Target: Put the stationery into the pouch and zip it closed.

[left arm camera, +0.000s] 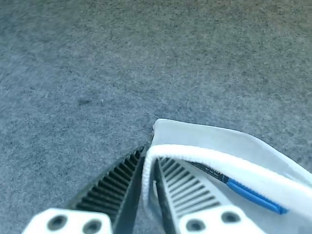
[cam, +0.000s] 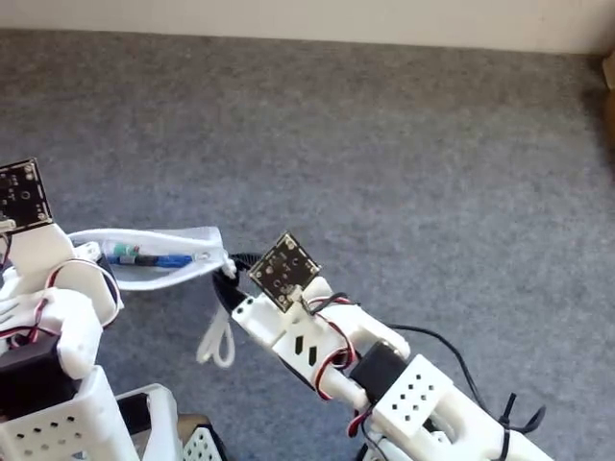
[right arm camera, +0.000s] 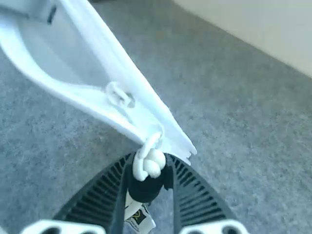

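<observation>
— Pouch (cam: 192, 245), white: where is it sitting?
— Stretching between both hands over the gray counter (cam: 384, 144), with a blue pen (cam: 168, 260) lying inside.
— Hands?
— Left hand (left arm camera: 148, 151) is clamping the pouch's end. Right hand (right arm camera: 149, 160) is pinching its zipper cord (right arm camera: 151, 144).

We look down from the high camera, fixed off the arms and well above the grey carpet-like table cover (cam: 384, 144), with both arms entering at the lower edge of that view. Our left wrist camera sits just behind the left gripper (left arm camera: 148, 146) and faces along its ribbed black fingers, very near one end of the white see-through zip pouch (left arm camera: 219, 146). Our right wrist camera sits likewise behind the right gripper (right arm camera: 148, 158), close on the pouch's other end and its white knotted cord (right arm camera: 146, 146). All three views share the pouch and the cover.
</observation>
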Controlling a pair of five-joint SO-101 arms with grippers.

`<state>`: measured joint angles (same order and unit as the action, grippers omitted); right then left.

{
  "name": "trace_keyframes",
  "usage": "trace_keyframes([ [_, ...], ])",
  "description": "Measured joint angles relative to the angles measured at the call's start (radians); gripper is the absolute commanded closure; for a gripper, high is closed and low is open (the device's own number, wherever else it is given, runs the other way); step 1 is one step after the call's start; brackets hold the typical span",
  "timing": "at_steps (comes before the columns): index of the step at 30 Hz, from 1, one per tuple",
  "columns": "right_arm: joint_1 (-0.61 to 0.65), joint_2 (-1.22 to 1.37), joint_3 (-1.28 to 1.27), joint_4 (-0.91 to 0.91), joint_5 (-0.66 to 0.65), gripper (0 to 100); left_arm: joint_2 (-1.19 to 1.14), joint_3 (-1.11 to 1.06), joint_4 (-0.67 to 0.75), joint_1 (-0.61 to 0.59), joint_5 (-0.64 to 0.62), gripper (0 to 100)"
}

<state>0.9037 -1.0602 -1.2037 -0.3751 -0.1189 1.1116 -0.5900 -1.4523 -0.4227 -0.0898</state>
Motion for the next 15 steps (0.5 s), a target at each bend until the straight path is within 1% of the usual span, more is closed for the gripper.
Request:
trace_keyframes([
  [6,0.002,-0.138,0.038,-0.204,-0.066,99.3,0.0,0.0,0.0,0.0,0.0,98],
  [11,0.005,-0.287,0.038,-0.339,-0.072,99.3,0.0,-0.002,0.0,-0.002,0.049,85],
  [13,0.006,-0.315,0.038,-0.381,-0.072,99.3,-0.015,-0.005,0.0,-0.002,0.058,82],
  [15,0.006,-0.325,0.038,-0.41,-0.072,99.3,-0.005,-0.005,-0.002,-0.002,0.063,82],
])
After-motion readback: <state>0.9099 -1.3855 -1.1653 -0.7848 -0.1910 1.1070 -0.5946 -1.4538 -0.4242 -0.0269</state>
